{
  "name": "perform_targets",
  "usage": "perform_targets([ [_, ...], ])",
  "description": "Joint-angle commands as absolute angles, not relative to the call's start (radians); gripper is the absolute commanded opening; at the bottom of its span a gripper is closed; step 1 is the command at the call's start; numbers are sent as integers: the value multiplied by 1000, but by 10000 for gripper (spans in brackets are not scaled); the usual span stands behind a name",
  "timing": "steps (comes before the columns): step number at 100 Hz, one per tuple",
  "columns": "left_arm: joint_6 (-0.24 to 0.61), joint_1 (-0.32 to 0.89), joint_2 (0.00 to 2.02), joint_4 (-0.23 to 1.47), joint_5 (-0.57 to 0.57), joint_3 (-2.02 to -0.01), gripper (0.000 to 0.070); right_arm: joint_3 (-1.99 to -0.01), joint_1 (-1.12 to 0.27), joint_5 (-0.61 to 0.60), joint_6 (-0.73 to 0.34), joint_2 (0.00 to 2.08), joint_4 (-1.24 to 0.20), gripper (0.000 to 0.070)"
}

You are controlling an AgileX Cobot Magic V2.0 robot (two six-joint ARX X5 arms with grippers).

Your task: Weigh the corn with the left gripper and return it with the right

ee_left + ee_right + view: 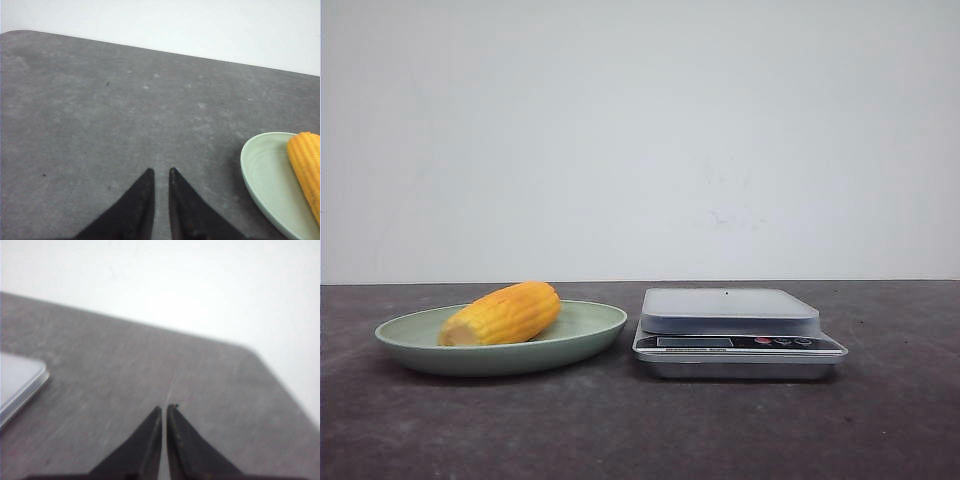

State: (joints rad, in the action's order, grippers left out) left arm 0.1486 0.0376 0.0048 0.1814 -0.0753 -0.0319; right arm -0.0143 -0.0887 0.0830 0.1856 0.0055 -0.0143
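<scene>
The yellow-orange corn (503, 313) lies on its side on a pale green plate (590, 322) at the left of the dark table. A silver kitchen scale (730, 310) stands just right of the plate, its pan bare. Neither gripper shows in the front view. In the left wrist view my left gripper (160, 171) is shut and empty above bare table, with the plate (265, 172) and the corn (306, 162) off to one side. In the right wrist view my right gripper (165, 407) is shut and empty over bare table, with a corner of the scale (20, 380) at the frame edge.
The dark grey table (640, 430) ends at a white wall behind. The table's far edge and a rounded corner show in the left wrist view (20, 33).
</scene>
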Motion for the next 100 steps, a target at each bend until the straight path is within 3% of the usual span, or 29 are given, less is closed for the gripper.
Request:
perform_targets([
  [1, 143, 37, 3, 187, -75, -14, 12, -13, -88, 81, 243, 4, 28, 13],
  [19, 143, 37, 3, 187, -75, -14, 12, -13, -88, 78, 226, 4, 161, 13],
  [39, 143, 37, 3, 185, -75, -14, 12, -14, -89, 78, -161, 4, 192, 13],
  [47, 143, 37, 3, 185, -75, -14, 12, -14, -89, 76, -255, 4, 195, 13],
  [60, 143, 37, 3, 168, -75, -14, 12, -15, -89, 66, -272, 4, 198, 12],
  [72, 143, 37, 3, 141, -75, -14, 12, -15, -89, -90, -322, 4, 205, 12],
  [78, 146, 37, 3, 113, -75, -14, 12, -19, -89, -113, -392, 4, 206, 13],
  [93, 303, 38, 4, 53, -48, -45, 11, -31, -89, -162, -401, 4, 222, 11],
  [100, 329, 38, 14, 66, -39, -89, 12, -62, -89, -157, -423, 5, 183, 1],
])
